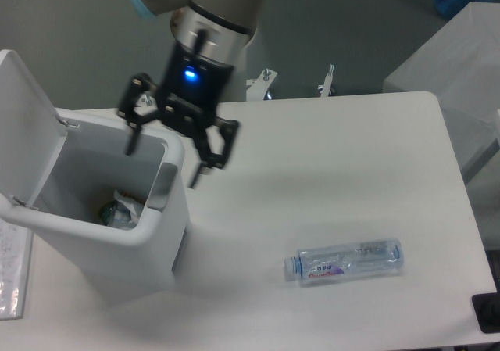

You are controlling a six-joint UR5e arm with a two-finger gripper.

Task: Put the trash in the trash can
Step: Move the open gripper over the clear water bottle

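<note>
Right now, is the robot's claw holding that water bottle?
No, the gripper hangs open and empty above the trash can, while the water bottle lies on its side on the table.

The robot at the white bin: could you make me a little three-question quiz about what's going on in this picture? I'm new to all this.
1. True or false: the gripper is open and holds nothing.
2. Where does the water bottle lie?
A. inside the trash can
B. on its side on the table
C. between the fingers
3. Fill in: the lid of the trash can is flipped ____.

Key
1. True. Its fingers are spread wide above the can's rim.
2. B. It lies on the table, right of the can.
3. Open. The wrapper shows down inside.
</note>
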